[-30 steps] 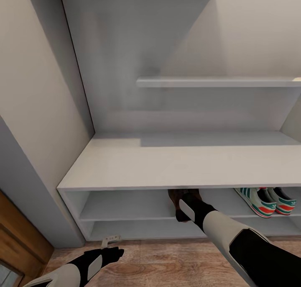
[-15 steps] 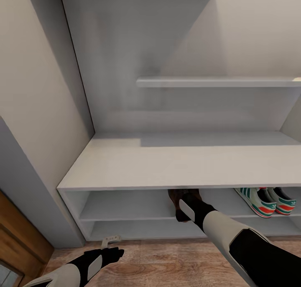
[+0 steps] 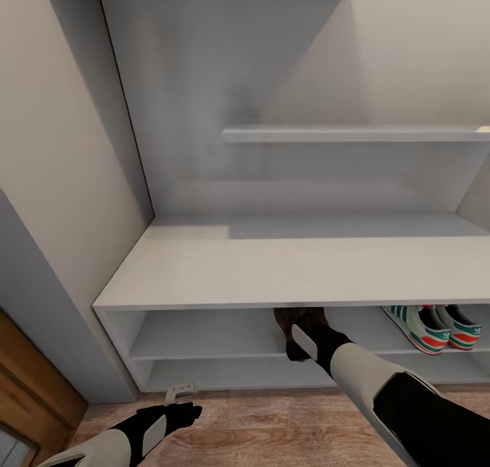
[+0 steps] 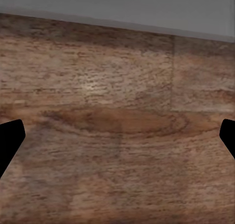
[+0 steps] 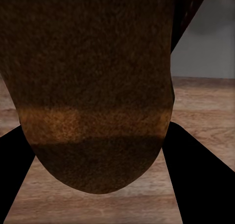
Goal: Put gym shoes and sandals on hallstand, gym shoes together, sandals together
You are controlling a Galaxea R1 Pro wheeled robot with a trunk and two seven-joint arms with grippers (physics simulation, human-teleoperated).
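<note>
Right fingers (image 5: 193, 177) are clenched on a brown sandal (image 3: 286, 327), its long axis running into the hallstand's upper shelf (image 3: 204, 334), left of the gym shoes (image 3: 435, 327); left fingers (image 4: 10, 140) released

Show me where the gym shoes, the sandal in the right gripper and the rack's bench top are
gym shoes (image 3: 433, 328), head view, on the nearer shoe's striped side, upper open shelf.
sandal (image 5: 95, 87), right wrist view, on its brown sole between the fingers.
bench top (image 3: 292, 263), head view, on its bare flat surface.
</note>
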